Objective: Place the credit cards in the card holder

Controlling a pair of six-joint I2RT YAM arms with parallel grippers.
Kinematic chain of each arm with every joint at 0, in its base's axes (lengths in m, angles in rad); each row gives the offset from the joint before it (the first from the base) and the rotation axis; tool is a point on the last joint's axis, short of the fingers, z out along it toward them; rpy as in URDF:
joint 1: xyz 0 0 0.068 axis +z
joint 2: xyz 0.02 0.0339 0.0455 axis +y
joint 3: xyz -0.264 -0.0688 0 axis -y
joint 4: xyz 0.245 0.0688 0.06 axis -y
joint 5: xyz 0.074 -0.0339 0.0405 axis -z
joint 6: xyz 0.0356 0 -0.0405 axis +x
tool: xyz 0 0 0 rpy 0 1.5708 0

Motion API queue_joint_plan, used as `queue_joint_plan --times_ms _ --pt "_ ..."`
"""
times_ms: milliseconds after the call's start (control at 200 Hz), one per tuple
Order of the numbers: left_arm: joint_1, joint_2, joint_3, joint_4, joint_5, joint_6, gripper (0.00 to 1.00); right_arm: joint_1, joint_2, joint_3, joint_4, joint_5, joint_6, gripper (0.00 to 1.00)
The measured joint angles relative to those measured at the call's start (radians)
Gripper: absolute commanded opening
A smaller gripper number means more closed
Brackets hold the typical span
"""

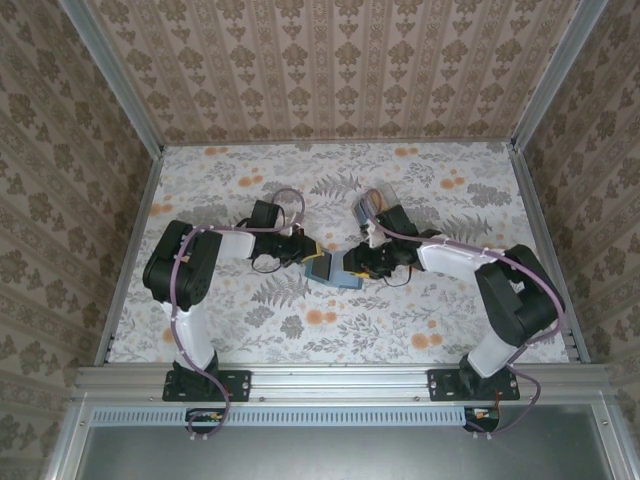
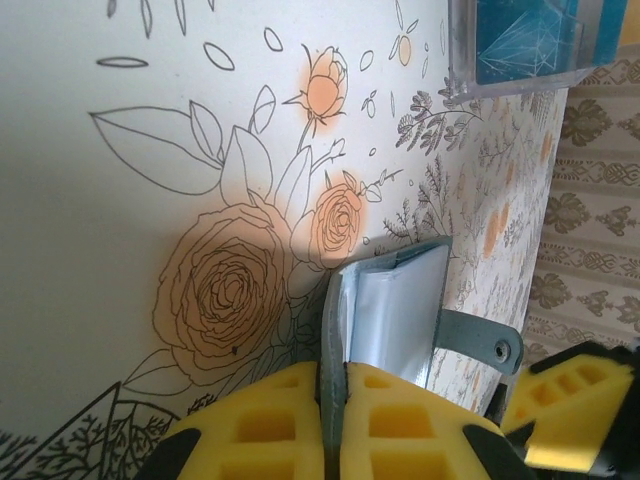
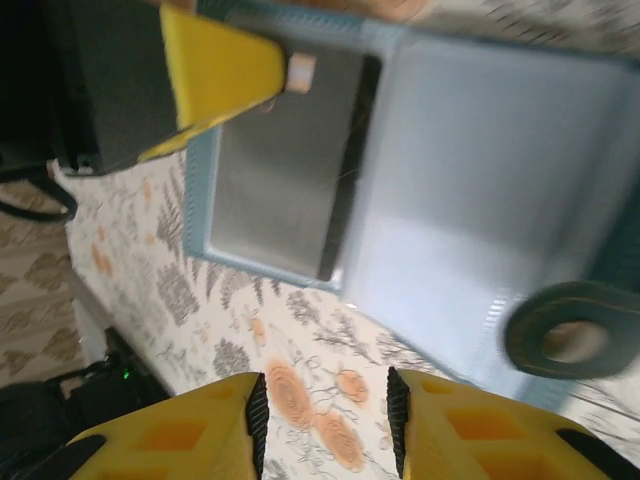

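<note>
The teal card holder (image 1: 334, 271) lies open at the table's middle, between the two grippers. My left gripper (image 2: 335, 405) is shut on the edge of one teal cover, and the pale blue-grey inside (image 2: 395, 310) stands up beyond the fingers. In the right wrist view the card holder (image 3: 490, 200) is spread open, with a grey silvery card (image 3: 285, 170) on its left leaf. The snap strap (image 3: 565, 340) hangs at its right. My right gripper (image 3: 325, 425) is open above the bare cloth just short of the holder, with nothing between its fingers. More cards, blue and yellow, sit in a clear box (image 1: 378, 202).
The clear plastic box (image 2: 520, 45) stands behind the holder, near the right arm's wrist. A yellow finger of the right gripper (image 2: 575, 400) is close beside the strap (image 2: 480, 340). Metal rails and papered walls close in the flowered table (image 1: 250, 330).
</note>
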Motion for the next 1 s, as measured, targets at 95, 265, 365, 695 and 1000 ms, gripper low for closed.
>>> queue_joint_plan --times_ms 95,265,365,695,1000 --pt "-0.001 0.000 0.000 -0.001 0.000 0.000 0.09 -0.012 -0.007 0.038 -0.066 0.064 -0.017 0.41" --pt "-0.001 0.000 0.000 -0.002 0.000 0.000 0.11 0.005 0.014 0.049 -0.072 0.103 0.009 0.41" --pt "-0.001 0.000 0.000 -0.003 0.000 0.000 0.12 0.025 0.049 0.049 -0.069 0.125 0.035 0.42" --pt "-0.001 0.000 0.000 -0.010 0.000 0.000 0.14 0.047 0.141 0.050 -0.037 0.126 0.080 0.35" --pt "-0.001 0.000 0.000 -0.012 0.000 0.000 0.15 0.051 0.151 0.050 -0.020 0.125 0.094 0.26"
